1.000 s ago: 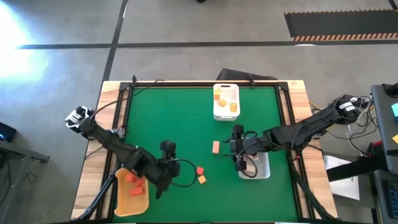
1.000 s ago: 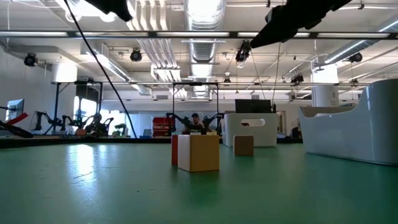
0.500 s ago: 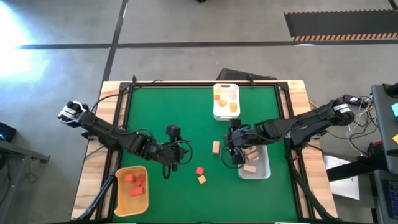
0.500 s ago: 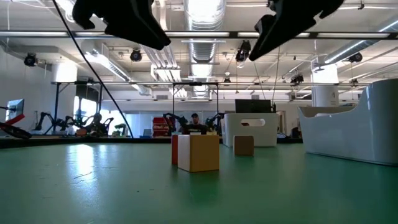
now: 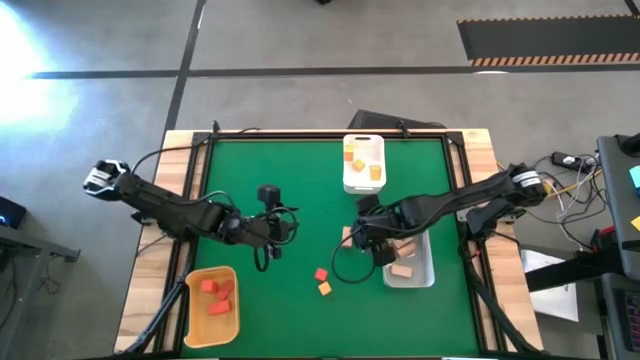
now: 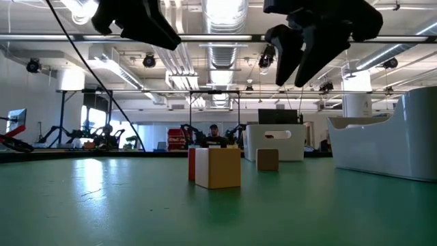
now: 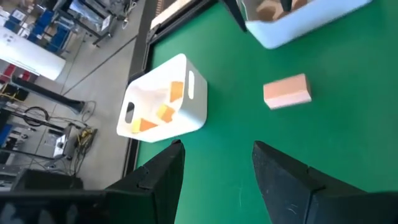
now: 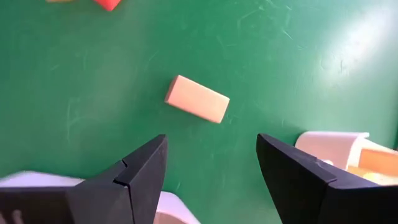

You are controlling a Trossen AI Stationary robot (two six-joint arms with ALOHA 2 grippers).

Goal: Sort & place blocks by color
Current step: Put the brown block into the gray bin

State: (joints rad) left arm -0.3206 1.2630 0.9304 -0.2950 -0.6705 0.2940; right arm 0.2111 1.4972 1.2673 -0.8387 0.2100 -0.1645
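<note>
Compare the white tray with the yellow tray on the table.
The white tray sits at the far edge and holds orange-yellow blocks; the yellow tray sits at the near left corner and holds red blocks. Both are rectangular, open-topped and untouched by either gripper.

The scene is evenly and brightly lit from ceiling strip lights (image 6: 222, 14), which are blown out in the low view. Strong glare is seen on the floor (image 5: 40, 50) at the high view's left edge. Soft shadows are cast on the mat (image 8: 261, 37). Near fingers (image 7: 292, 186) are blurred.
</note>
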